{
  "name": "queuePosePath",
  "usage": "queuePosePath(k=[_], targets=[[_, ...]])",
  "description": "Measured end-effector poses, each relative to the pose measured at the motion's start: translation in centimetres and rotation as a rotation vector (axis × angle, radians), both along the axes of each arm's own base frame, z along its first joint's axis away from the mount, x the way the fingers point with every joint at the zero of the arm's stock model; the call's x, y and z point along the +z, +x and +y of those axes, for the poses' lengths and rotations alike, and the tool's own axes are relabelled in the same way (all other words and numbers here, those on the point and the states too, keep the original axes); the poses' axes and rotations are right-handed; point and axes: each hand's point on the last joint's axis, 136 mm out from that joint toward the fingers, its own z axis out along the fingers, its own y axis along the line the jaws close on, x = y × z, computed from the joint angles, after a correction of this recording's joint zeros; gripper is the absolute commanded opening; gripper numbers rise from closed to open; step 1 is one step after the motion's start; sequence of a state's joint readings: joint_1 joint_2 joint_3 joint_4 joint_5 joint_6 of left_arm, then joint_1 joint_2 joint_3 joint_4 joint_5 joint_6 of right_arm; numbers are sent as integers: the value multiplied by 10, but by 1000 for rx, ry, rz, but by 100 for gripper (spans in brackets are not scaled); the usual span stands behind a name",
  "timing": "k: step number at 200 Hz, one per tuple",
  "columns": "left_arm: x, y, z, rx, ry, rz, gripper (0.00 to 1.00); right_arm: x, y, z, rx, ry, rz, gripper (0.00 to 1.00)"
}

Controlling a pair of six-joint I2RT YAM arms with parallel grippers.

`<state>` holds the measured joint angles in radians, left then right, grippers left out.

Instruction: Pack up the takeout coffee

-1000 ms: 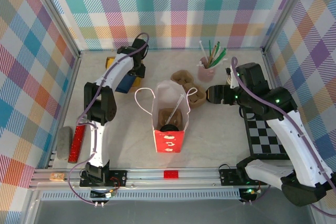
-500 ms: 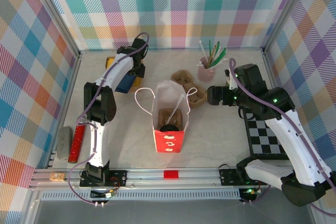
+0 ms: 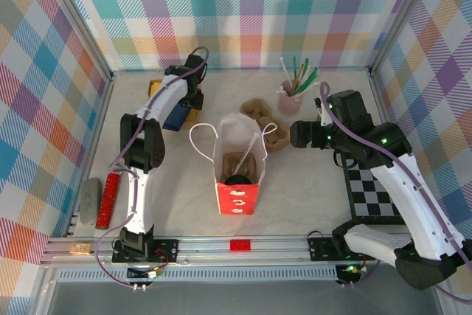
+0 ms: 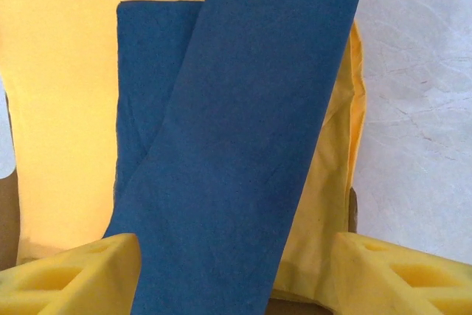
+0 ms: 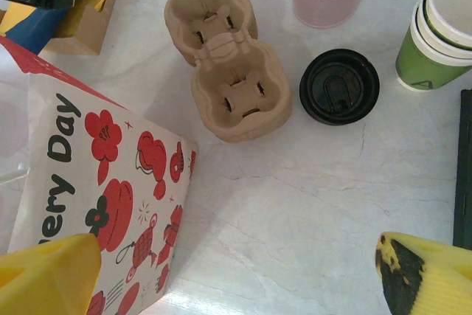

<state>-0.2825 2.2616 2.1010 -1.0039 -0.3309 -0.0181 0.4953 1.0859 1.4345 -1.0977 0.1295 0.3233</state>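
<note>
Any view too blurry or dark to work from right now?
Top external: even light, sharp, though the red bag is dark inside. Left wrist: very close to blue fabric, soft detail. Right wrist: crisp on the cup carrier; its pincer fingertips blur.

**Inspector:** Arm casings?
**Assessor:** Left arm and right arm: white shells, black joints, a lilac cable along each; green lamps lit on the right.
**Inspector:** Fingers?
**Assessor:** Left fingers yellow, with moulded recesses; right fingers yellow, one tip blackened.
</note>
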Motion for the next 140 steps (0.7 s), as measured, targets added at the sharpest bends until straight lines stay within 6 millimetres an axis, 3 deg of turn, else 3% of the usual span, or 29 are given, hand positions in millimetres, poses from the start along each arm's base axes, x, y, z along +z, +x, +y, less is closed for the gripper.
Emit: queuePosePath(k=[140], targets=[[-8, -3, 1, -7, 11, 29, 68, -1, 2, 1, 0, -1, 1, 96]])
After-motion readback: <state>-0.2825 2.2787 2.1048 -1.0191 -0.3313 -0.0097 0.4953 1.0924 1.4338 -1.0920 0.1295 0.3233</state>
